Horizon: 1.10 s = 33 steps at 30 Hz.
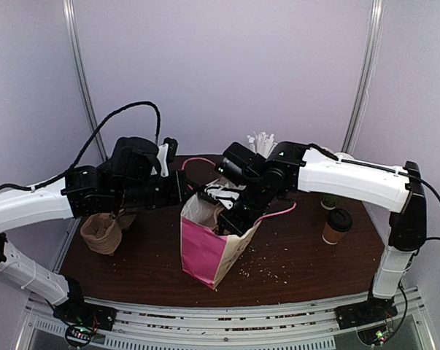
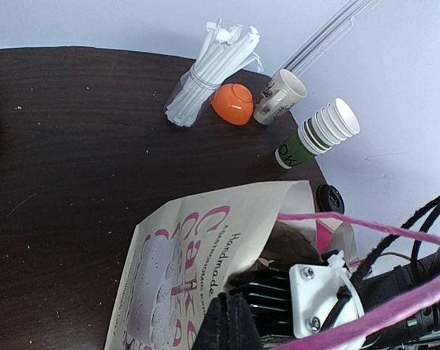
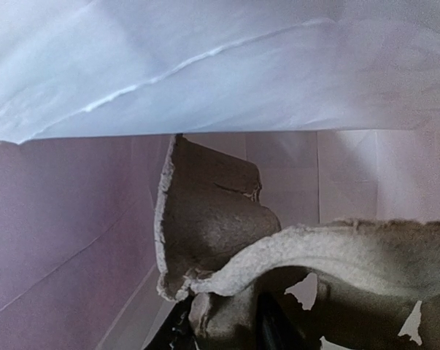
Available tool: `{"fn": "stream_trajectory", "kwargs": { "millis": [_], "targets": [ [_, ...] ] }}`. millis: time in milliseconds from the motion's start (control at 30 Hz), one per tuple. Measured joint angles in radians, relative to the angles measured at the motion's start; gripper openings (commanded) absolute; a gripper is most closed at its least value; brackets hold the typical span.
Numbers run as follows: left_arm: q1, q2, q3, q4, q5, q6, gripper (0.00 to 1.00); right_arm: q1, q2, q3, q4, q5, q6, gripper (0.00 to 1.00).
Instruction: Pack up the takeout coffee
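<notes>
The takeout coffee (image 1: 337, 226) is standing upright on the dark bench (image 1: 300, 255), on the right side, well apart from the paper bag (image 1: 209, 255) and outside of it. Its black lid is sitting on the brown cup.

The paper bag, pink and cream with printed letters, is standing in the middle of the bench and is leaning a little. The left end effector (image 2: 230, 317) is clenched on the upper rim of the printed wall of the bag. A pink cord handle (image 2: 380, 230) is running across the open mouth.

The right end effector (image 3: 223, 328) is reaching down inside the bag. It is grasping a brown pulp cup carrier (image 3: 212, 219) between its dark fingers (image 3: 269, 321), and the walls of the bag are showing all around the carrier.

On the left of the bench, another brown pulp piece (image 1: 101, 233) is lying just under the left arm.

At the far edge, a bundle of white straws (image 2: 209, 69) is standing in a clear holder. Beside it an orange bowl (image 2: 233, 103) is lying tipped, and a beige mug (image 2: 280, 95) and a stack of white-and-green cups (image 2: 318, 135) are standing upright. Small crumbs (image 1: 267, 271) are lying on the bench in front of the bag.
</notes>
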Motion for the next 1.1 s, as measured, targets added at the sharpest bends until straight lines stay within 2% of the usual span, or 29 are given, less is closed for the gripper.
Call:
{"fn": "stream_trajectory", "kwargs": {
  "millis": [633,1100],
  "targets": [
    [0.023,0.000,-0.002,0.042,-0.036,0.000,0.00,-0.014,0.042,0.061,0.034,0.023,0.031,0.29],
    [0.016,-0.020,-0.032,0.037,-0.094,-0.053,0.00,-0.026,0.000,-0.098,0.242,-0.051,0.022,0.29]
  ]
}}
